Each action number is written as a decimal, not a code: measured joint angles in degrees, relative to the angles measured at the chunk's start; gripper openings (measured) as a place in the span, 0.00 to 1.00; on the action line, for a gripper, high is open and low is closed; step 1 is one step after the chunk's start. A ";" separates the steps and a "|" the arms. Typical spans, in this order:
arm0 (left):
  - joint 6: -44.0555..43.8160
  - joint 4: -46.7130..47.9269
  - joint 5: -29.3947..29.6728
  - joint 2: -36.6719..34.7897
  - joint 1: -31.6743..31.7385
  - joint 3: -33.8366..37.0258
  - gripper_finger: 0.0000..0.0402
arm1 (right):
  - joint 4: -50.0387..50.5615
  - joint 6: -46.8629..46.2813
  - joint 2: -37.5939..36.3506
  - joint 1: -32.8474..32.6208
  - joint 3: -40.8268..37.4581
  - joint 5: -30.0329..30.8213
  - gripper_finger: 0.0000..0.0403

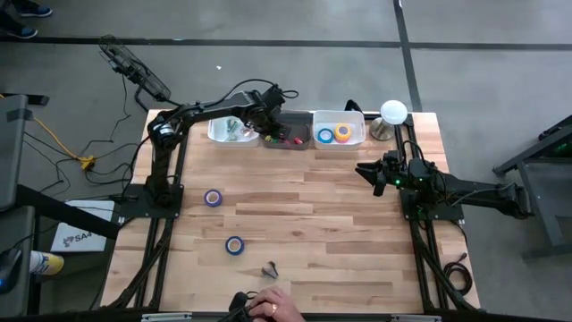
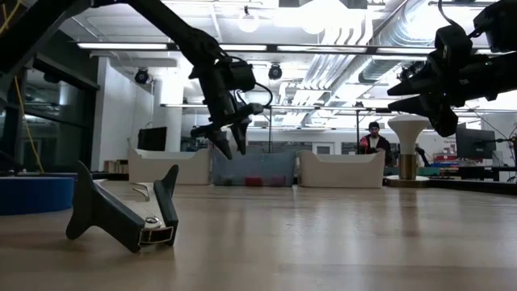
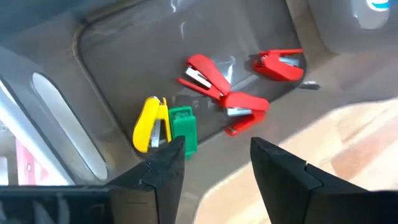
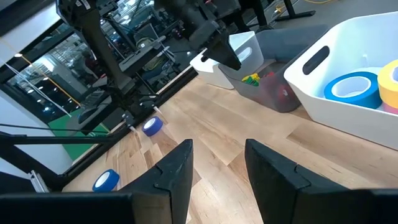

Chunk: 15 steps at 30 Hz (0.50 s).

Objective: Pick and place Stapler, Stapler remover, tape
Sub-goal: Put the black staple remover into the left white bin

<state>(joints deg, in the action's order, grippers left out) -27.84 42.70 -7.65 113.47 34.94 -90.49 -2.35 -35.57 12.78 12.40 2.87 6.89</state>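
Three bins line the table's [image 1: 357,259] top edge in the high view: the middle grey bin [image 1: 295,125] sits under the left gripper [image 1: 273,125], and the left wrist view shows its red [image 3: 208,74], yellow [image 3: 149,121] and green staplers [image 3: 183,127] below empty, parted fingers. The right bin [image 1: 353,121] holds blue [image 4: 354,87] and yellow tape [image 4: 390,78]; two more blue rolls [image 1: 213,198] [image 1: 234,245] lie on open wood at lower left. The right gripper [image 1: 375,172] hovers right of centre, fingers apart and empty, while the remover [image 2: 125,214] lies near the bottom edge beside a hand [image 1: 273,307].
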 joint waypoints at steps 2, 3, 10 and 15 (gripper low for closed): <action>0.01 0.57 -0.54 -0.84 -0.02 0.02 0.44 | 0.00 0.00 0.00 0.00 0.00 0.23 0.34; 0.06 0.68 -0.56 -1.38 -0.04 0.01 0.45 | -0.02 0.00 0.00 -0.02 0.00 0.47 0.34; 5.73 4.51 0.03 -5.47 -0.76 0.00 0.45 | 0.11 0.00 -0.04 -0.01 0.00 1.32 0.34; 8.23 11.65 3.81 -9.09 -2.74 0.00 0.45 | 0.96 0.00 -0.04 0.00 0.00 -1.38 0.34</action>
<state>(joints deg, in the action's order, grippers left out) -19.61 54.35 -3.84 104.38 32.19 -90.50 -1.39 -35.57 12.73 12.40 2.87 5.51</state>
